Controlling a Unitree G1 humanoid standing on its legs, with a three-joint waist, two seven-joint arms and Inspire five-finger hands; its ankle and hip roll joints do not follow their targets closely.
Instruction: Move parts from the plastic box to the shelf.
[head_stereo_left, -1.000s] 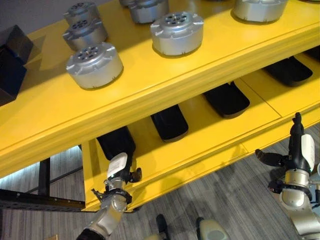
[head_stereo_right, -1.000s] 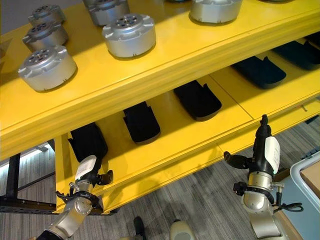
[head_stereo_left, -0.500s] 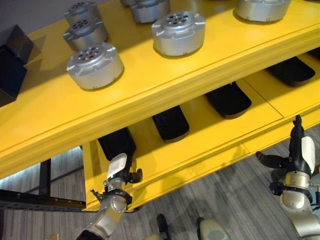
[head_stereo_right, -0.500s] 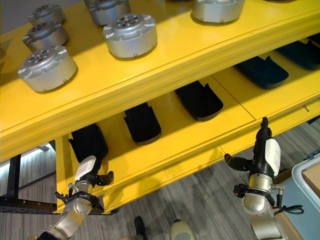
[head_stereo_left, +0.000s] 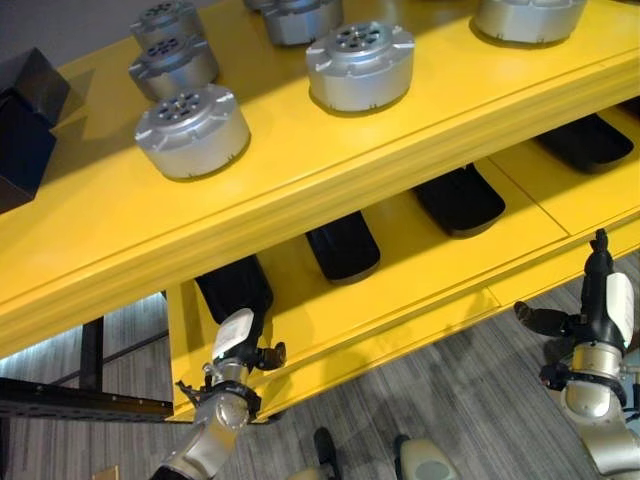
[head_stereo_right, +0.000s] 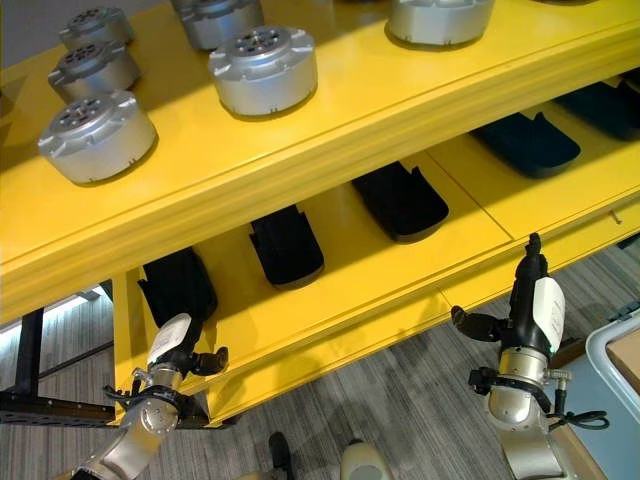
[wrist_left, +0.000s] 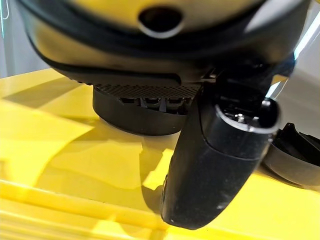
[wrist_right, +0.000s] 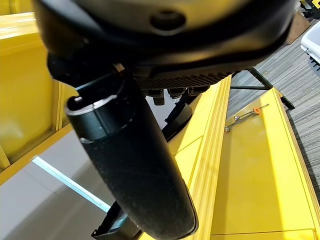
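Observation:
Several round silver parts (head_stereo_left: 192, 130) stand on the top tier of the yellow shelf (head_stereo_left: 330, 170). Flat black parts (head_stereo_left: 342, 245) lie in a row on the lower tier. My left hand (head_stereo_left: 235, 345) hovers at the lower tier's front left edge, open and empty. Its thumb (wrist_left: 215, 165) hangs over the yellow board, just short of a black part (wrist_left: 145, 107). My right hand (head_stereo_right: 530, 310) is raised in front of the lower tier's right end. It is open, fingers straight forward, thumb out to the side, nothing in it.
A pale plastic box rim (head_stereo_right: 612, 352) shows at the right edge, beside my right arm. Grey plank floor (head_stereo_left: 450, 400) lies below the shelf. Dark blocks (head_stereo_left: 25, 120) sit at the top tier's left end. A black frame (head_stereo_left: 90, 400) stands under the shelf's left side.
The whole picture has shifted slightly down and right, so the camera moved. Both hands keep the same pose.

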